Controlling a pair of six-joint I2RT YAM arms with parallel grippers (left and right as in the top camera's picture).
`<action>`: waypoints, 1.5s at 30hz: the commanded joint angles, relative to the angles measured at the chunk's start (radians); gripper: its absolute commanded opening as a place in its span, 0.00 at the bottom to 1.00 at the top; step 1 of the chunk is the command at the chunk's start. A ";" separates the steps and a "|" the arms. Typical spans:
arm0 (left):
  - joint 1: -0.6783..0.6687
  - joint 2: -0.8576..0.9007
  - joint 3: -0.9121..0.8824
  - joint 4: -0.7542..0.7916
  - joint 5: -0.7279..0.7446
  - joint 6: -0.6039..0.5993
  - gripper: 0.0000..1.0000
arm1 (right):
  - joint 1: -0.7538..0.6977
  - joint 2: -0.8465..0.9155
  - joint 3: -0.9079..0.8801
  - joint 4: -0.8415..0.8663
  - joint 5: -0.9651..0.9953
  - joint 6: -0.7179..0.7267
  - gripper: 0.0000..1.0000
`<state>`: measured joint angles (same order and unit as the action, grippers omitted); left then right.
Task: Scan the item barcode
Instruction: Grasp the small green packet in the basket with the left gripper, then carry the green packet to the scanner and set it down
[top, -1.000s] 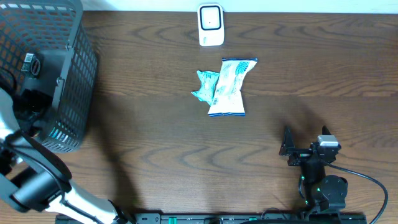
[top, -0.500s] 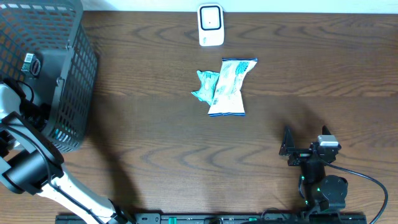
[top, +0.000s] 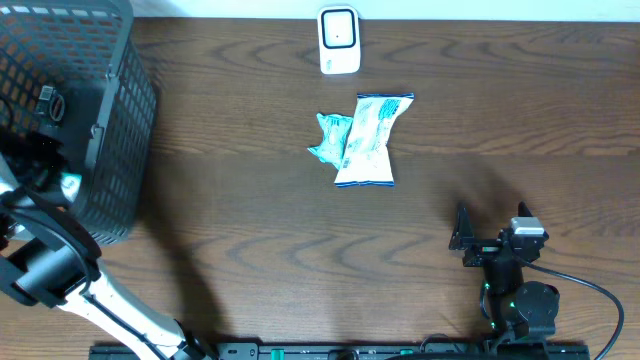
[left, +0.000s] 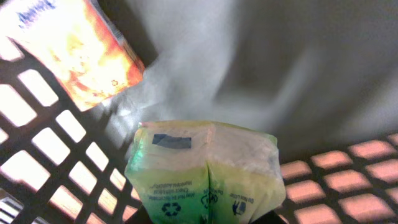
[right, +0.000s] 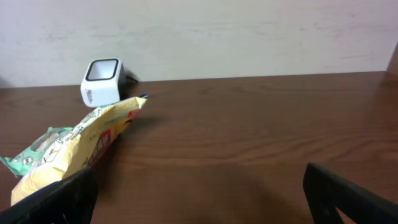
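Basket (top: 128, 100) holds orange box (left: 69, 51); left pincer (left: 208, 210) clenched on green packet (left: 205, 165); right pincer (right: 200, 196) spread wide.

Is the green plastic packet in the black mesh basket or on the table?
Inside: the left wrist view shows the green plastic packet with the black mesh basket's grid behind it, near an orange carton.

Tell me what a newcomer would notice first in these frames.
The big dark basket stands on the left edge of the table, with the left arm inside it. In the left wrist view, a green packet sits right at the left pincer, with an orange box behind it. Mid-table, a white packet lies against a teal packet, with the white scanner beyond.
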<state>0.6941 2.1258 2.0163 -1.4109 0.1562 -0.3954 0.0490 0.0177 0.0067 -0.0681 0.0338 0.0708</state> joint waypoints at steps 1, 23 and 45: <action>0.007 -0.081 0.145 -0.018 0.121 -0.011 0.19 | -0.009 -0.002 -0.002 -0.004 0.001 -0.008 0.99; -0.520 -0.388 0.141 0.234 0.477 0.142 0.19 | -0.009 -0.002 -0.002 -0.004 0.001 -0.008 0.99; -1.051 0.078 0.116 0.205 0.003 0.148 0.50 | -0.009 -0.002 -0.002 -0.004 0.001 -0.008 0.99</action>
<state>-0.3477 2.1609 2.1338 -1.1892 0.1822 -0.2592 0.0490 0.0177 0.0067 -0.0685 0.0338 0.0708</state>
